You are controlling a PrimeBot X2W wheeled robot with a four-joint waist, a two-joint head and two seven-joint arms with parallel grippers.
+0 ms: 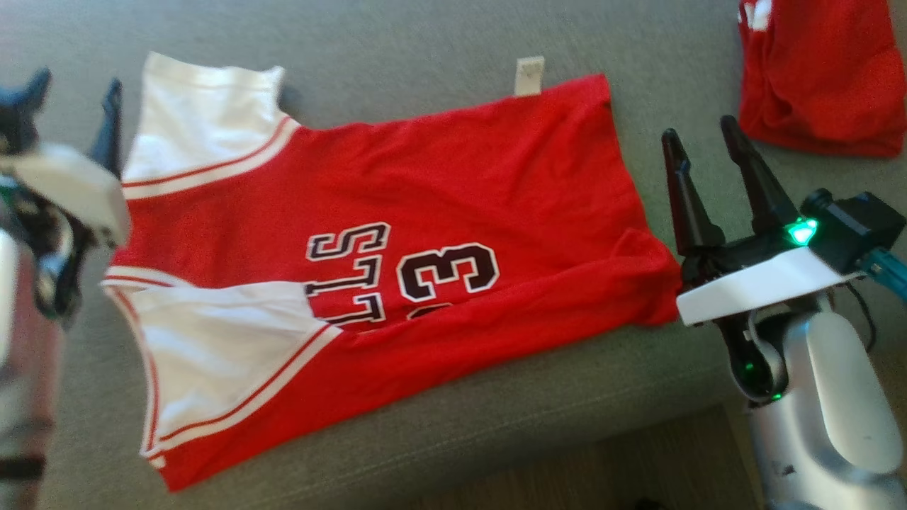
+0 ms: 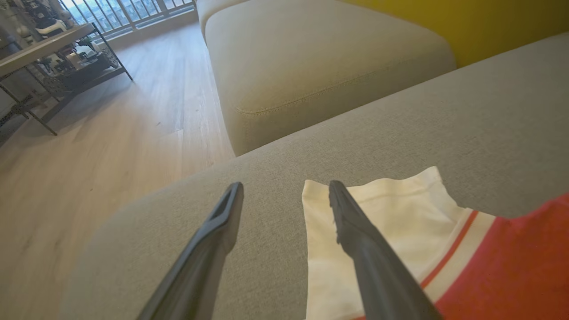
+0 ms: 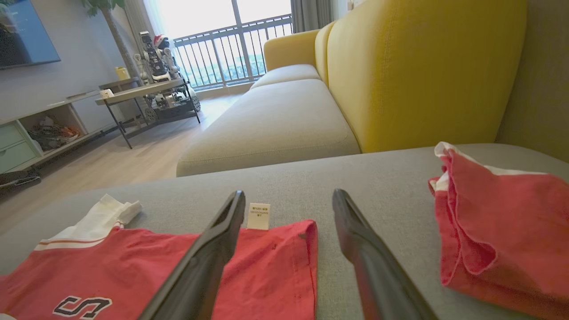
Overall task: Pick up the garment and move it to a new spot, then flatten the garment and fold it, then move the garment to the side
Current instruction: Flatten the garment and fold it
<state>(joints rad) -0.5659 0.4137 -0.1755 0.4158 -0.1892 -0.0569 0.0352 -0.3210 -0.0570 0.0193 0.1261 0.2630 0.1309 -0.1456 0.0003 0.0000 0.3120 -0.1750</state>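
A red jersey garment (image 1: 397,241) with white sleeve panels and black lettering lies with its near side folded over part of the lettering on the grey sofa seat (image 1: 397,42); a white care tag sticks out at its far edge. My left gripper (image 1: 74,85) hovers open just beyond the garment's white shoulder end, one finger over the white panel (image 2: 400,222) in the left wrist view. My right gripper (image 1: 705,142) stands open just past the garment's hem, holding nothing. In the right wrist view its fingers (image 3: 209,249) straddle the hem corner of the garment (image 3: 266,266).
A second red garment (image 1: 822,71) lies bunched at the far right of the seat, also seen as a red heap (image 3: 502,231). The seat's front edge (image 1: 496,439) drops to a wooden floor (image 2: 89,155). A beige cushion (image 2: 320,62) and yellow backrest (image 3: 422,71) lie beyond.
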